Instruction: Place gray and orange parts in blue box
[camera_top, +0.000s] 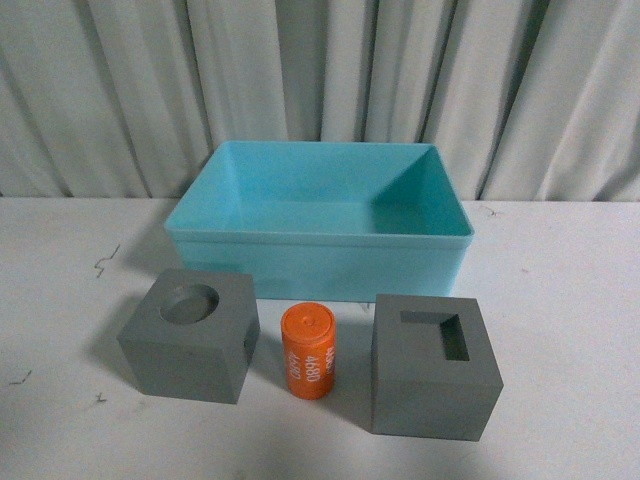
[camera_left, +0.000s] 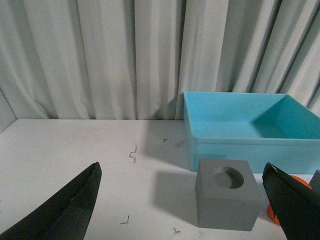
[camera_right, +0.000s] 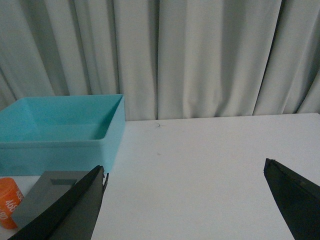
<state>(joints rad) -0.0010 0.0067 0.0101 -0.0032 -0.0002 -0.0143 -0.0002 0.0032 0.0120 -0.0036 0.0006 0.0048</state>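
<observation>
A light-turquoise blue box, smooth plastic with a rimmed top and nothing inside it, is sitting mid-table toward the far edge, in front of a pleated pale curtain. Three parts are standing in a row on the white table between the box and the near edge. A matte gray cube with a round recess is on the left and a matte gray cube with a rectangular recess is on the right. A smaller glossy orange cylinder, upright and printed with white digits, is standing between them, close to both but touching neither. None is in the box yet. In the wrist views, the left end effector and right end effector are each hanging above the table with dark fingers spread wide apart, holding nothing. Judging the risks: the cubes are looking broad and flat-sided, so a shallow or off-centre grip could be letting one slip. A finger reaching beside either cube could be knocking the cylinder over and sending it rolling. A part carried too low could be catching the box rim and shoving the light box.
</observation>
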